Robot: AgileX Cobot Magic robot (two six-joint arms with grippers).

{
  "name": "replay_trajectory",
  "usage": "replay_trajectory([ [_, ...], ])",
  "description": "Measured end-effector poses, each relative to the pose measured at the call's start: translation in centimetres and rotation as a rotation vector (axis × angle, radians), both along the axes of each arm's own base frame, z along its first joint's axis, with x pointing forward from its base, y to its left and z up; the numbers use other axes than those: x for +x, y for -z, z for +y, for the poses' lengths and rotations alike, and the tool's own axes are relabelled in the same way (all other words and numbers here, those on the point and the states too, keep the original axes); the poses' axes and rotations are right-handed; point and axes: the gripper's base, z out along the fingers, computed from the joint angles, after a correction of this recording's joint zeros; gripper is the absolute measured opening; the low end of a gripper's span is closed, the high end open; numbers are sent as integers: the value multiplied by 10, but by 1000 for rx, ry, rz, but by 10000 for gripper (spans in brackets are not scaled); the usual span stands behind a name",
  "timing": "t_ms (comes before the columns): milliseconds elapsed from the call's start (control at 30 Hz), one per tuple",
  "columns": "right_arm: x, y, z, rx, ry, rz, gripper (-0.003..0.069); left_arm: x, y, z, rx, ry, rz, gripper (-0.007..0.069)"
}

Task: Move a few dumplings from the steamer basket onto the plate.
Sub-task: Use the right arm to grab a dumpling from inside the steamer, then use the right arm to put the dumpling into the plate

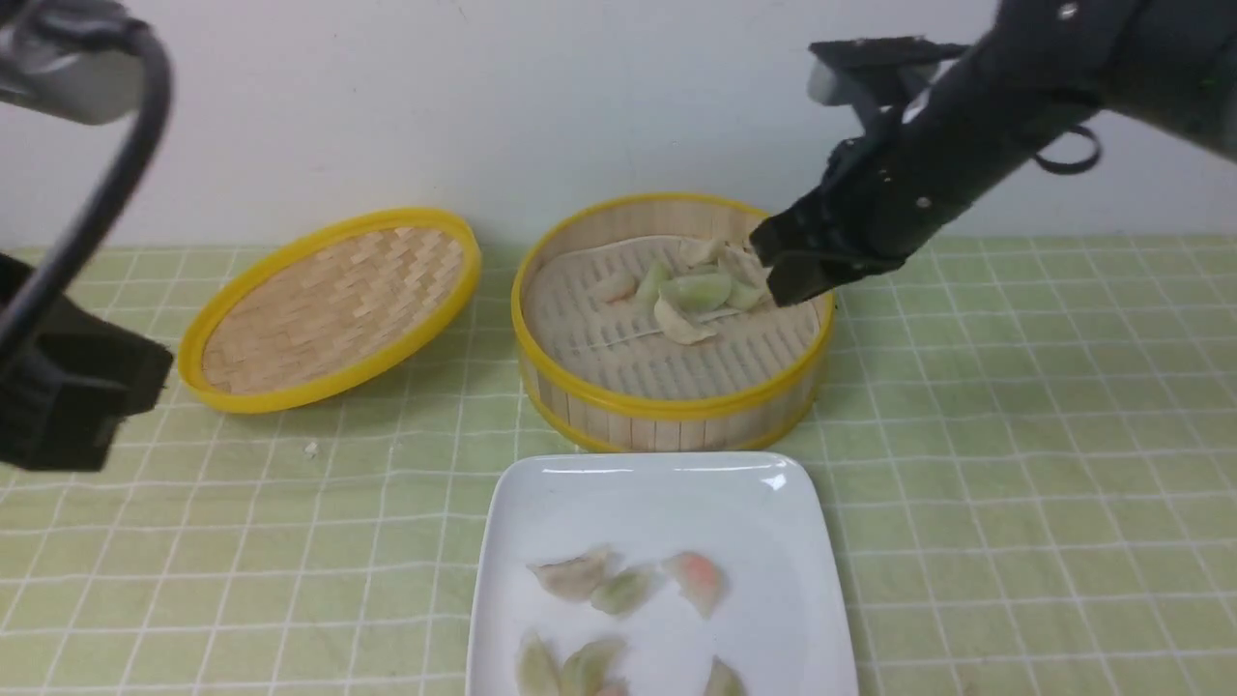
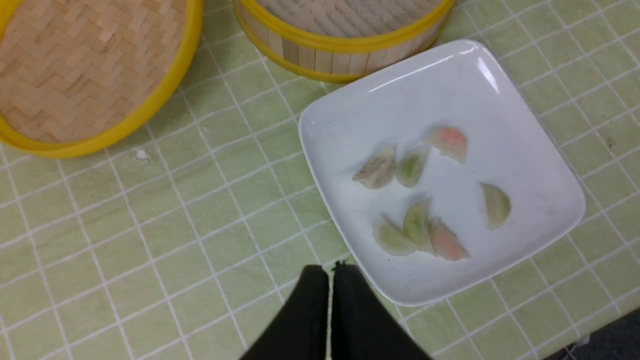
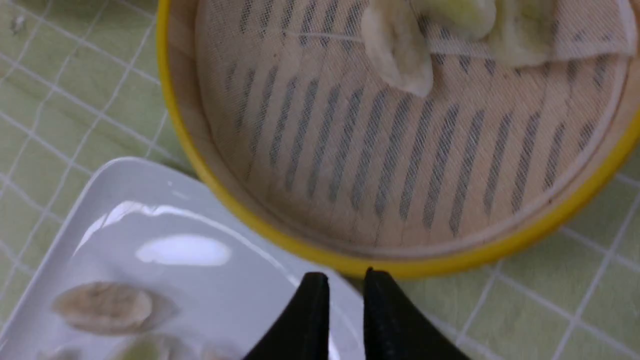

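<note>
While the black right gripper [image 1: 785, 275] hung over the round bamboo steamer basket [image 1: 676, 406], its fingers nearly met, empty. Pale crescent dumplings [image 2: 415, 200] lay on the glossy white square plate [image 2: 540, 170]. The black left gripper [image 2: 330, 280] was closed.

The plate [image 1: 647, 503] is looking glossy white, like glazed ceramic, catching bright glints along its rim. The steamer basket [image 1: 676, 416] is showing pale bamboo slats, smooth yellow rims and a fine woven mesh liner [image 3: 400, 165]. The lid [image 1: 333, 309] is showing rough woven bamboo. The dumplings [image 2: 415, 200] are appearing translucent, slightly waxy. The surface [image 1: 1015, 435] is wearing matt green checked cloth.
</note>
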Motion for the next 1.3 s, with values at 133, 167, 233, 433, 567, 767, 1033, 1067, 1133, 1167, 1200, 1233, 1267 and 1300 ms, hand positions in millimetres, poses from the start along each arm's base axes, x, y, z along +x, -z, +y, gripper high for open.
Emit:
replay_trajectory([
  [133, 36, 39, 26, -65, -38, -2, 235, -21, -8, 12, -6, -39, -46, -6],
  [167, 43, 44, 30, -74, -43, -13, 266, -25, -9, 15, -8, -55, -61, -6],
  [233, 54, 62, 38, -103, -54, -12, 311, -31, -12, 20, -5, -80, -84, -6],
  [433, 78, 100, 55, -146, -76, -36, 408, -50, -18, 39, 24, -173, -165, -6],
  [567, 86, 118, 59, -141, -71, -46, 412, -60, -21, 46, 29, -196, -206, -6],
  [767, 88, 120, 59, -141, -65, -51, 221, -63, -22, 48, 31, -201, -218, -6],
  [1033, 70, 87, 52, -181, -95, 37, 196, -62, -22, 50, 54, -217, -229, -6],
  [1067, 69, 79, 51, -179, -97, 33, 196, -62, -22, 51, 55, -217, -230, -6],
  [1133, 61, 44, 48, -155, -91, -15, 196, -62, -22, 51, 57, -220, -231, -6],
  [1167, 56, 27, 46, -137, -85, -38, 196, -62, -22, 51, 57, -219, -231, -6],
  [1200, 47, 6, 43, -112, -77, -60, 196, -62, -22, 51, 57, -219, -231, -6],
  [1233, 36, -13, 39, -89, -71, -73, 196, -62, -22, 51, 58, -220, -231, -6],
  [1267, 30, -22, 38, -72, -69, -73, 196, -62, -22, 51, 59, -221, -231, -6],
  [1300, 27, -24, 37, -67, -69, -74, 196, -62, -22, 51, 59, -221, -231, -6],
])
